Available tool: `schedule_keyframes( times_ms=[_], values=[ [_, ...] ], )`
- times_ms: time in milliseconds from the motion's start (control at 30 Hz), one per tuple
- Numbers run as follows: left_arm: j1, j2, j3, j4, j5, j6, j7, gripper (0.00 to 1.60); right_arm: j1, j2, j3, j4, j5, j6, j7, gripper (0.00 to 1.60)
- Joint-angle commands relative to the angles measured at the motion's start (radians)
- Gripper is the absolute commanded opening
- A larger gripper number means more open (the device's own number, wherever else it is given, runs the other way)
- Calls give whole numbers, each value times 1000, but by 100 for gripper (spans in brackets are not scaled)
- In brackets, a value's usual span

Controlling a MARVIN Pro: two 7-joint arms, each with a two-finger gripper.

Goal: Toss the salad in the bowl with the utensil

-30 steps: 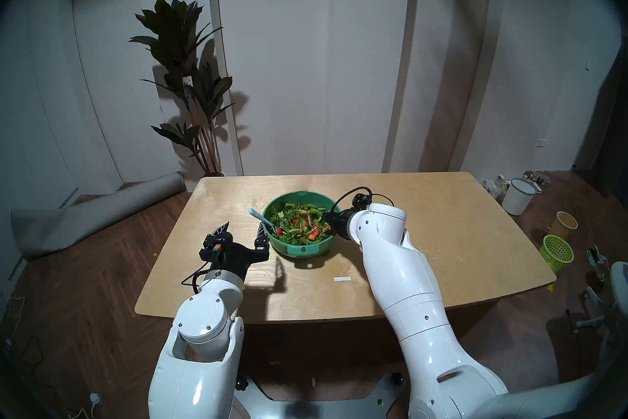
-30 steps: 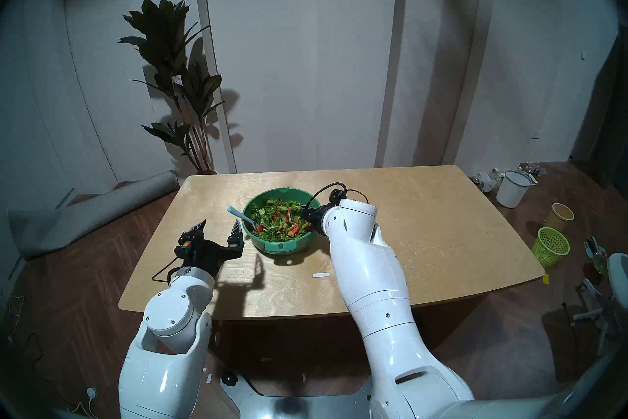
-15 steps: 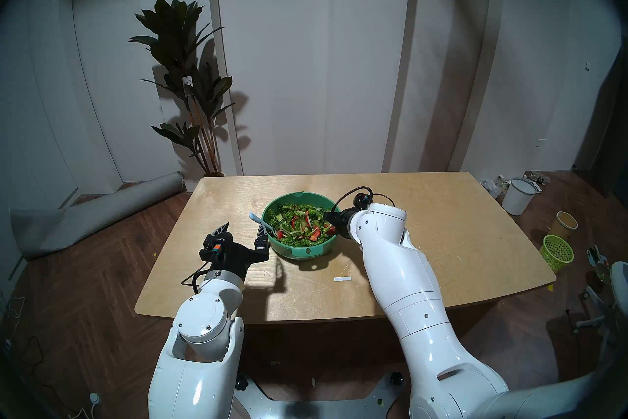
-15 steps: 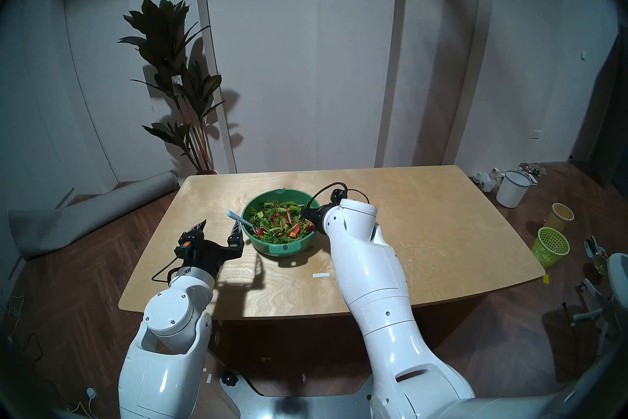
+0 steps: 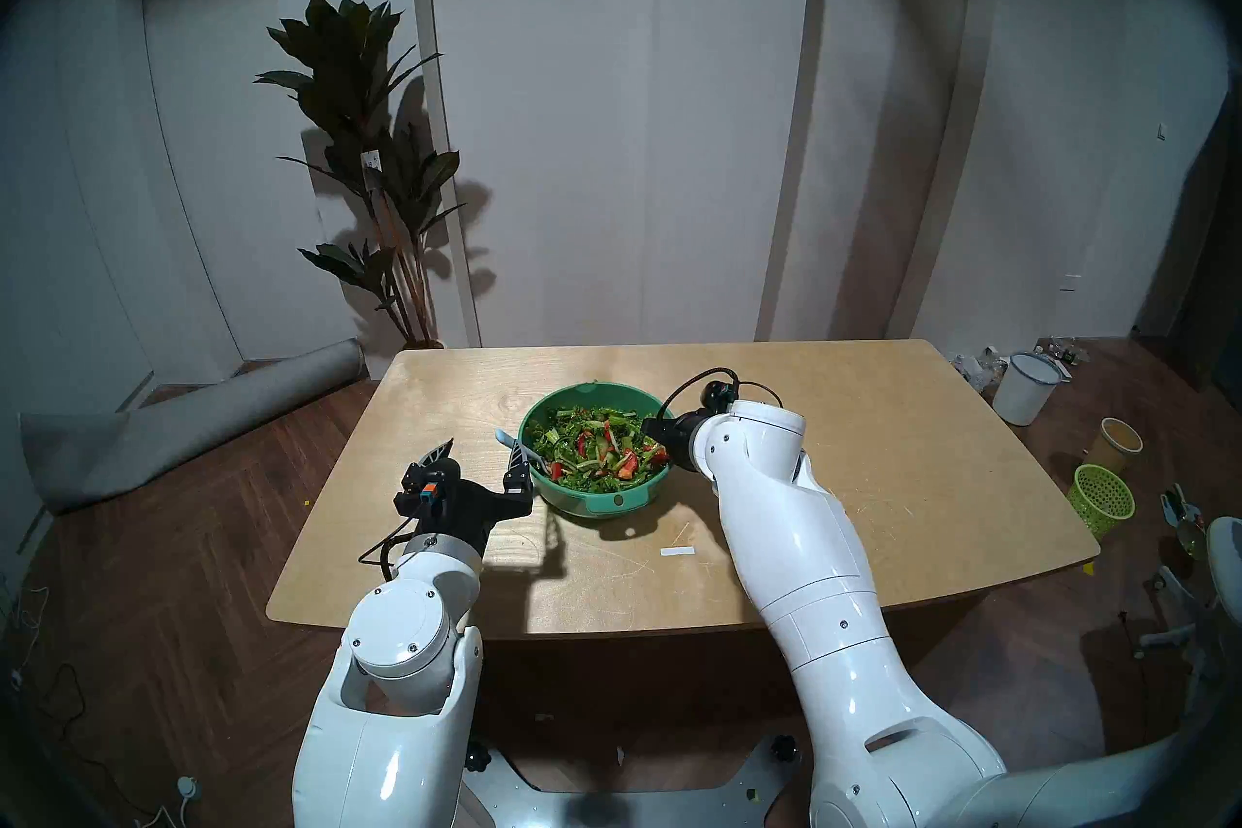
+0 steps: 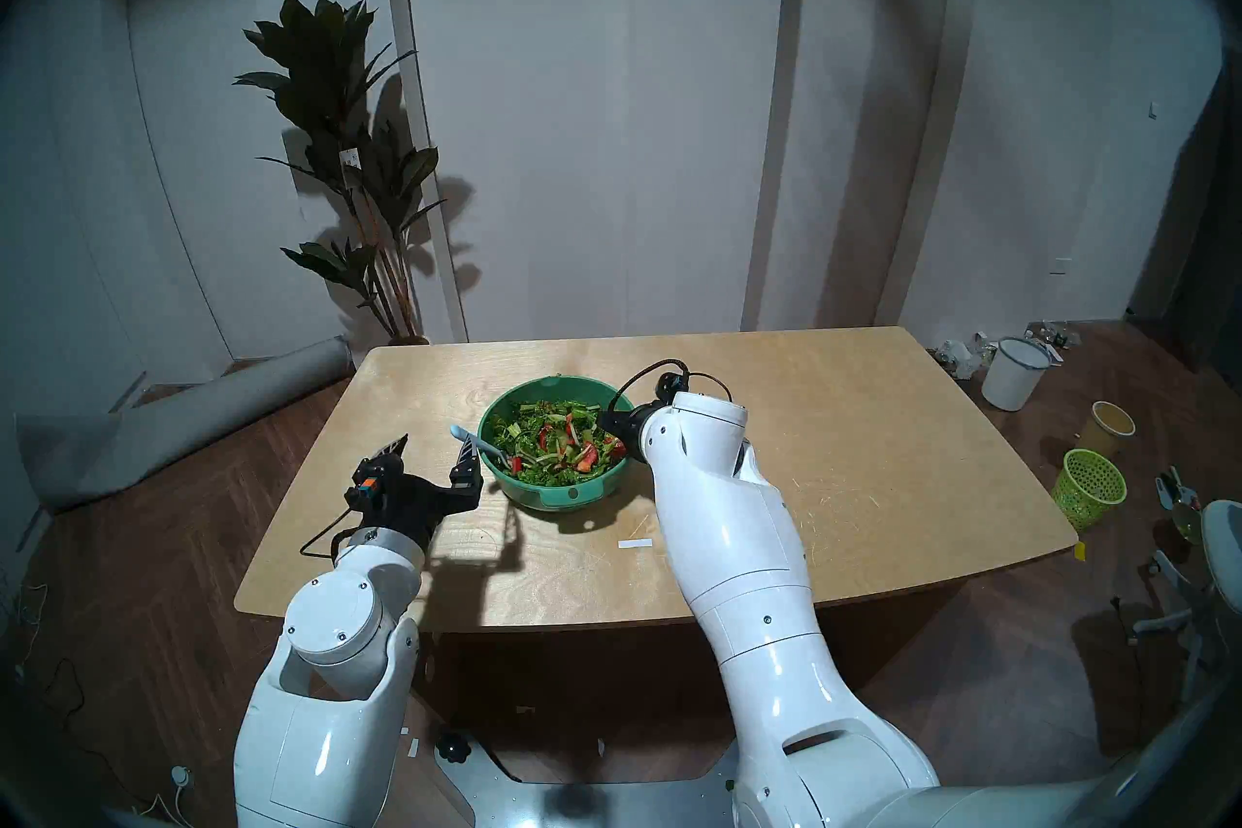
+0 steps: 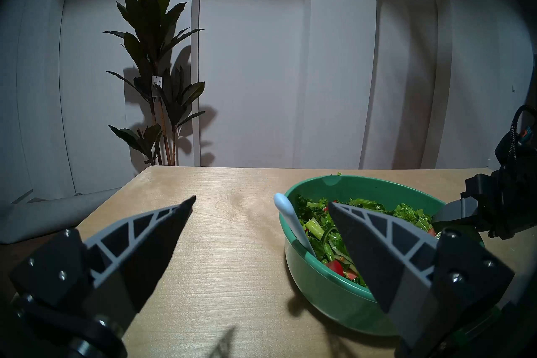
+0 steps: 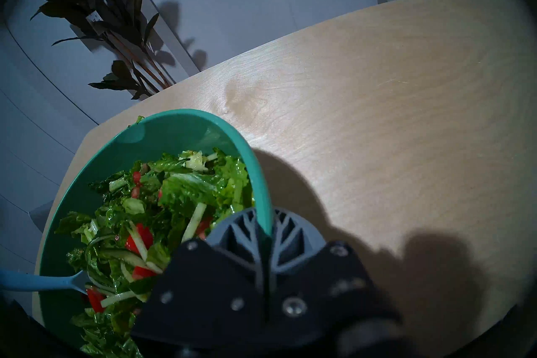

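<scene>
The green bowl (image 5: 608,503) (image 6: 537,487) stands mid-table, holding the salad (image 5: 591,445) (image 8: 180,197) of leaves, red pieces and pale slices. The utensil (image 5: 509,439) (image 7: 290,218), a pale blue fork, has its tines in the salad and its handle leaning over the bowl's left rim. My right gripper (image 8: 264,220) (image 5: 655,437) is shut on the bowl's right rim, one finger inside and one outside. At the bowl's left side my left gripper (image 5: 480,450) (image 7: 261,200) hangs open and holds nothing, its right finger just in front of the fork's handle.
The wooden table (image 5: 874,470) carries a small white strip (image 5: 677,551) near my right arm. On the floor to the right stand a lime mesh basket (image 5: 1102,497), a tan cup and a white bucket (image 5: 1025,390). A rolled grey mat (image 5: 201,417) and a plant are at the left.
My right gripper has stayed shut on the bowl's right rim. The bowl has shifted slightly right and toward me, and the fork's handle has dropped lower. The left arm has not moved.
</scene>
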Motion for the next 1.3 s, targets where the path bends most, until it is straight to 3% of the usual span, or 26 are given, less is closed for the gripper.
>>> schedule_keyframes(
  times_ms=[0,133,167,200,300,500,667,700,867,1267],
  values=[
    [-6,1,-1,-24,-2,-4,-1,160,11,-1,0,-25,1,2,0,0],
    [-6,2,-1,-24,-3,-4,0,160,11,0,0,-25,1,2,0,0],
    [-10,-6,-8,-26,-38,13,-17,160,11,0,0,-25,1,2,0,0],
    [-17,-34,-29,-25,-132,16,-56,160,12,-1,0,-24,1,2,0,0],
    [-31,-43,-32,-26,-179,-1,-51,160,12,-1,0,-23,1,1,-1,0],
    [-63,-42,-16,-21,-217,32,-54,160,12,0,0,-23,2,2,-1,0],
    [-92,-37,11,8,-269,39,-3,160,12,0,0,-24,2,2,-1,0],
    [-101,-39,9,18,-309,36,13,160,12,0,0,-24,2,2,-1,0],
    [-128,-39,26,54,-304,-30,89,160,12,0,0,-23,2,2,-1,0],
    [-195,-38,69,133,-361,-52,147,160,12,-1,0,-23,1,2,-1,0]
  ],
)
